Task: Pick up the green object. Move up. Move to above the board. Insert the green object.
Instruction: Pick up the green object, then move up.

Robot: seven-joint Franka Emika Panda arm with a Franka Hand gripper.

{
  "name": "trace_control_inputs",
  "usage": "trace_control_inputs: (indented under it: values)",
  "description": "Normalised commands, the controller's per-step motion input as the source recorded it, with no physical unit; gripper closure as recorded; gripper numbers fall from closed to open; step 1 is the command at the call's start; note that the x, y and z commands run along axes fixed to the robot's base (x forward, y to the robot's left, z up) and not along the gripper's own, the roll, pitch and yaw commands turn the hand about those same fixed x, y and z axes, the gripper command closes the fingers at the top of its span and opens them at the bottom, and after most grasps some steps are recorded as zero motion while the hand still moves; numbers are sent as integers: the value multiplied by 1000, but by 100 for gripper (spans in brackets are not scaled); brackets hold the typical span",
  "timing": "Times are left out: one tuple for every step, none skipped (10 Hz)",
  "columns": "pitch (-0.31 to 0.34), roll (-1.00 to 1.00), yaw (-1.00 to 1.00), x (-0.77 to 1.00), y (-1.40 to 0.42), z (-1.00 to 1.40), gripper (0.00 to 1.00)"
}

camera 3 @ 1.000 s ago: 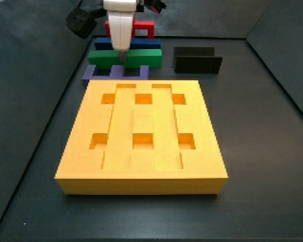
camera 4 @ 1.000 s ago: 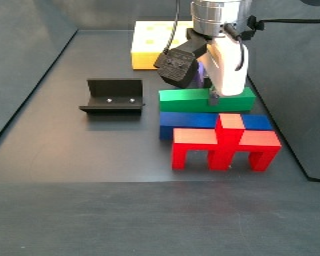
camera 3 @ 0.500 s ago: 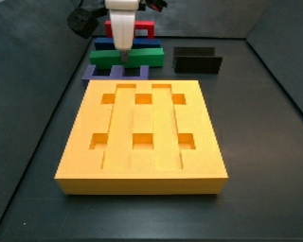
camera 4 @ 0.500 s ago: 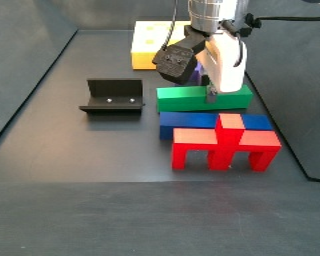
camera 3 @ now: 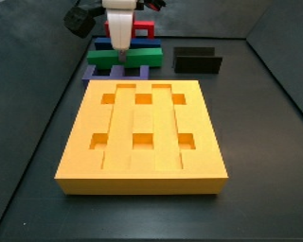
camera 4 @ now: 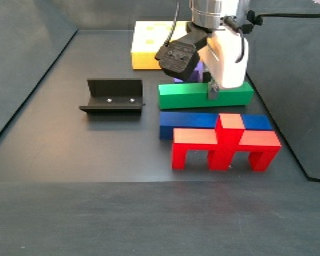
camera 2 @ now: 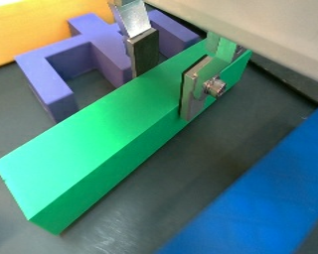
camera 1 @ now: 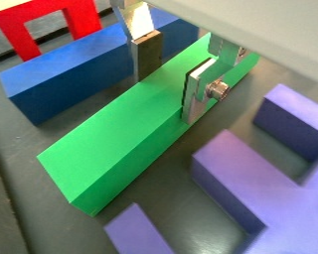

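Observation:
The green object [camera 1: 108,139] is a long flat bright-green bar, seen in both wrist views [camera 2: 95,159]. My gripper [camera 1: 173,84] straddles its middle, a silver finger pressed on each long side, shut on it [camera 2: 166,81]. In the side views the gripper [camera 4: 227,85] holds the green object [camera 4: 183,96] slightly above the floor, by the other pieces [camera 3: 148,58]. The board [camera 3: 141,132] [camera 4: 147,45] is a large yellow-orange slab with grooves and six square holes, lying apart from the gripper [camera 3: 120,43]; in one side view it is partly hidden behind the arm.
A dark blue bar [camera 4: 210,122] and a red piece [camera 4: 223,145] lie beside the green object. A lavender comb-shaped piece [camera 3: 122,72] lies between it and the board. The fixture [camera 3: 197,60] stands on the floor to one side [camera 4: 112,97].
The gripper has risen a little with the green object, which now sits higher than the blue bar. Nothing else has moved.

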Motion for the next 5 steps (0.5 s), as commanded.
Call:
trace_control_inputs:
  values:
    - [0,0,0,0,0,0,100]
    - [0,0,0,0,0,0,100]
    - [0,0,0,0,0,833,100]
    - [21,1,-8,-25,42,800,100]
    - [79,-5,-13,-50,38,532,100]
